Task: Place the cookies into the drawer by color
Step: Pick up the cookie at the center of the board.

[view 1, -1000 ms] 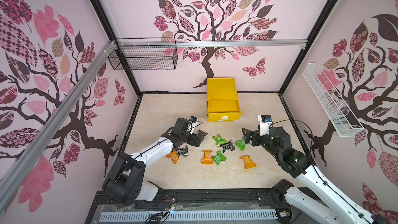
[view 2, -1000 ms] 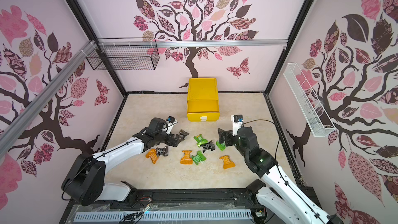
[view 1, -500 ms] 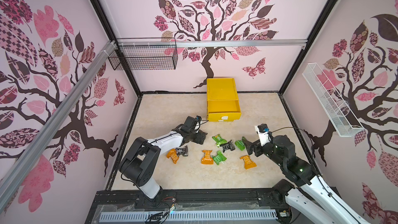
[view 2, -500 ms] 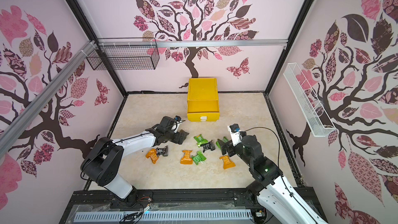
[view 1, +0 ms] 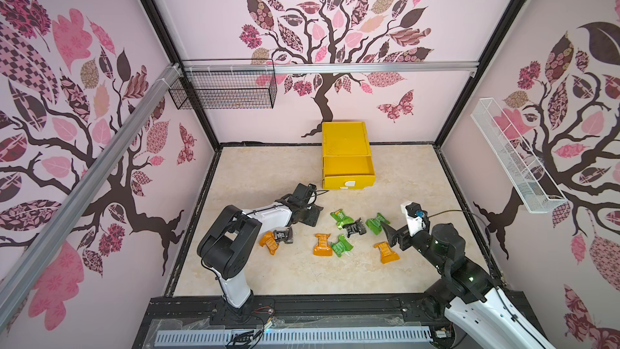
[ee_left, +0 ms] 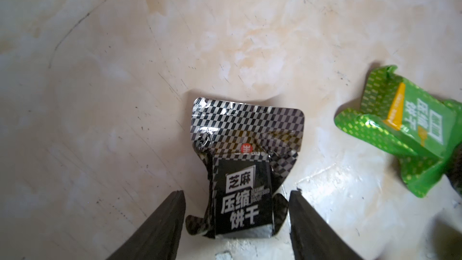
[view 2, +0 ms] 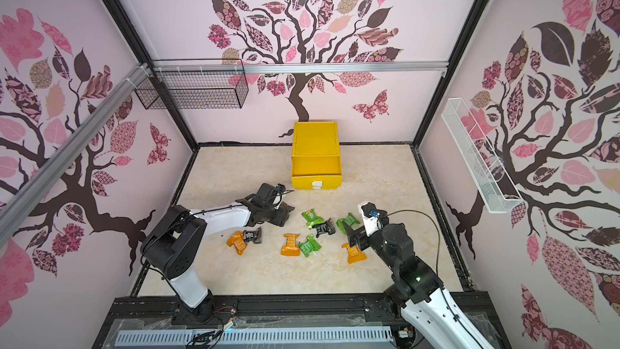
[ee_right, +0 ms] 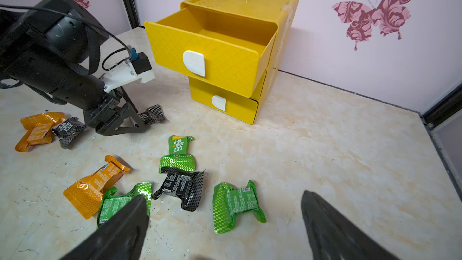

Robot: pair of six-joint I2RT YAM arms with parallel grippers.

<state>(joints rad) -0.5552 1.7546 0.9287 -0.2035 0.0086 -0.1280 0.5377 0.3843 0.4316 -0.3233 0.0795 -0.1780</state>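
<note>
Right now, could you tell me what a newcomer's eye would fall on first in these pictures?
The bright yellow drawer cabinet at the back wall stands out first, its top drawer pulled open and looking empty. In front of it, shiny green, orange and black cookies lie scattered across the pale table. The left gripper sits low over one black packet, open jaws on either side of it.

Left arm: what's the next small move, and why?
Probably close the left gripper on the black checkered foil packet. Its jaws straddle the packet's body on the marbled tabletop, with narrow gaps on either side and nothing gripped yet. The yellow plastic top drawer already stands open.
</note>
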